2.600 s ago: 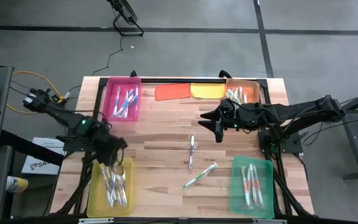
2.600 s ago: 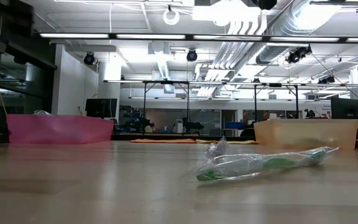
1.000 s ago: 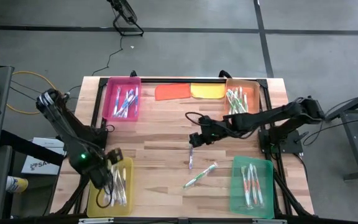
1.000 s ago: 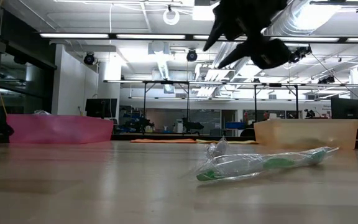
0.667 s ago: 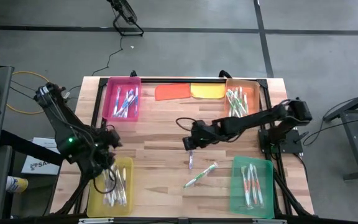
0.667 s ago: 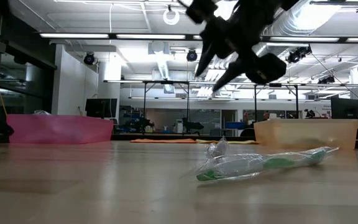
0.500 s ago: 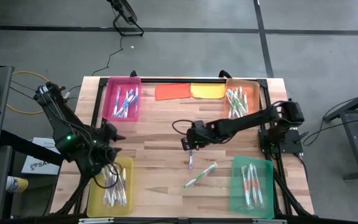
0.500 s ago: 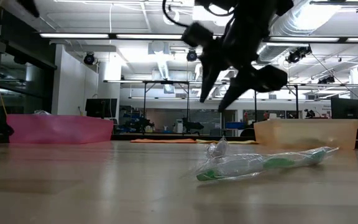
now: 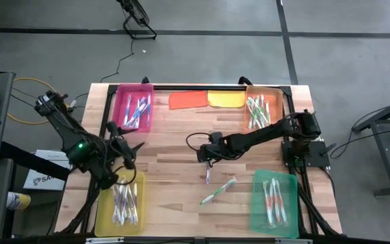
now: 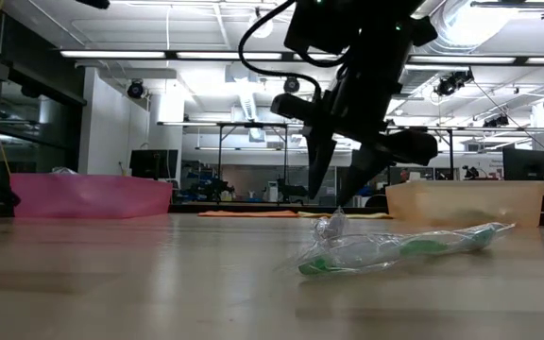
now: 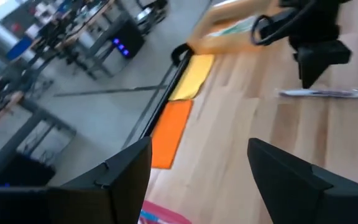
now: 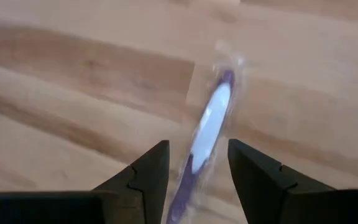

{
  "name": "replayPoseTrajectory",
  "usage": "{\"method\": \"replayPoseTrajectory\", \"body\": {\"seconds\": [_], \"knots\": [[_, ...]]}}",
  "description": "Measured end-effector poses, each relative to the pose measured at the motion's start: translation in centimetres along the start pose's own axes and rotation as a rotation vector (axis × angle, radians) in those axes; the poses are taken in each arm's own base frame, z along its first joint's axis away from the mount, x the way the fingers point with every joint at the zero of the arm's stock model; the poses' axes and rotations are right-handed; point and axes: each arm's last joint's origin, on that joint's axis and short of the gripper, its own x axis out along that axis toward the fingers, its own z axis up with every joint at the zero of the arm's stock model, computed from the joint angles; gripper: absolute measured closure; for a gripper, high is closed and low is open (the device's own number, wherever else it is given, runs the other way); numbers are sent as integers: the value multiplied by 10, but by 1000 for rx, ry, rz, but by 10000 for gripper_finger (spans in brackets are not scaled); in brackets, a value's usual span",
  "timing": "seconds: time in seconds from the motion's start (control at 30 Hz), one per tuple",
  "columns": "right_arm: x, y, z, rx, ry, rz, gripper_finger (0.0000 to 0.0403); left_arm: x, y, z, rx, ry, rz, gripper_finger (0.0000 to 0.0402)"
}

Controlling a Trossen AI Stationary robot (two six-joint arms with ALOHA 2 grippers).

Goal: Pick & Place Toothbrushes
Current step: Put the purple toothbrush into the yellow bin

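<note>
My right pincer hangs low over the middle of the wooden table. Its two dark fingers are apart, and a purple and white toothbrush lies on the wood between their tips. I am not holding it. It is thin and smooth, in a clear shiny wrapper.

Near it lies a green toothbrush, also in a crinkly clear wrapper that puffs up at one end. It rests flat on the pale, striped planks.

More toothbrushes lie in four plastic trays. The pink tray and the orange tray sit at the far side. The yellow tray and the green tray sit at the near side. The trays are box shaped with thin walls you can see light through.

Two flat cloths lie at the far edge, touching each other, an orange cloth and a yellow cloth. They look soft and thin.

My left pincer is over the table's left side, between the pink tray and the yellow tray. Its fingers are wide apart and hold nothing.
</note>
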Motion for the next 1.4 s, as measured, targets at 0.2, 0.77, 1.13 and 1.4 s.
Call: {"method": "replayPoseTrajectory", "body": {"seconds": [0.2,0.77,1.13,1.4], "knots": [[1,-1,6,20,-76,-16,245,18,2,3,-31,61,87,144],[27,-9,1,-9,-57,-108,281,36,9,4,-63,161,148,144],[22,-6,5,-91,35,-69,388,38,4,6,-111,182,97,144],[-52,20,15,-288,-128,278,390,43,-6,19,-191,135,13,144]]}}
